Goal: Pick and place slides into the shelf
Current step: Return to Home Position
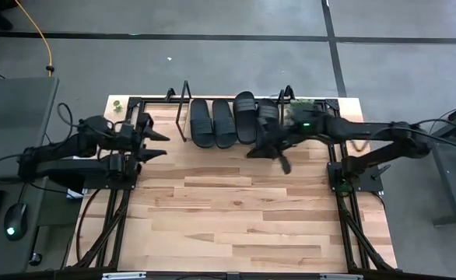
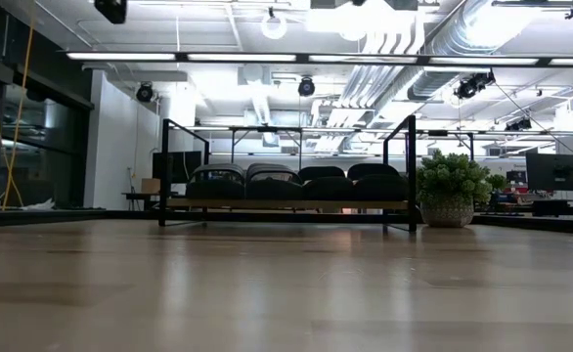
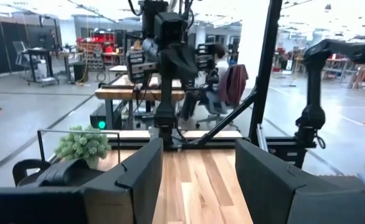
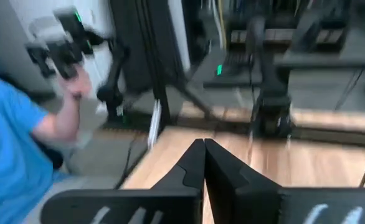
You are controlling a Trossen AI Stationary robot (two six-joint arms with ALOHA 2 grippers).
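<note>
A light wooden table [image 1: 236, 218] stands on a grey floor [image 1: 236, 58] crossed by dark lines. At the table's far edge sits the shelf [image 2: 286, 204], and all four slides [image 1: 201, 123] lie side by side on it, filling it from end to end. A potted plant [image 2: 450, 191] stands just beside one end of the shelf. The left gripper [image 1: 162, 146] hangs over the table's left side, fingers spread apart and holding nothing. The right gripper [image 1: 284, 162] hovers near the shelf's right end, fingers pressed together and empty. Beyond the table, strip lights [image 2: 169, 56] and ducts [image 2: 453, 44] run along the ceiling, and a person [image 4: 14, 143] in a blue sleeve stands close by.
</note>
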